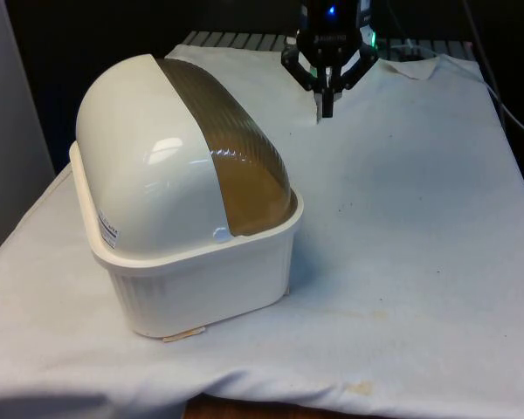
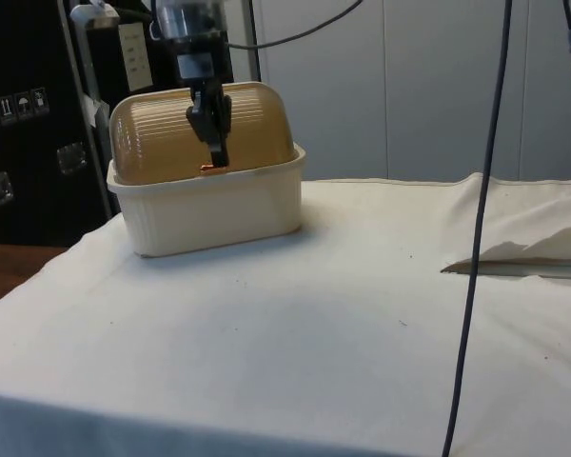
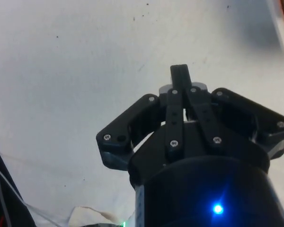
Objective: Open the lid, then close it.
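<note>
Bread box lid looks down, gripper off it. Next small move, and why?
Probably bring the gripper across toward the bread box, aiming at the lower edge of the brown roll lid. The lid sits fully closed over the cream base, and the gripper hangs shut above bare white cloth on the front view's right of the box, touching nothing.

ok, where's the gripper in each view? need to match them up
Front view: gripper at top centre, above the white cloth, off to the front view's right of the bread box.
Side view: gripper at upper left, in front of the bread box's brown lid.
Wrist view: gripper pointing at bare cloth.
Shared landmark: the white cloth; the bread box links the front and side views.
</note>
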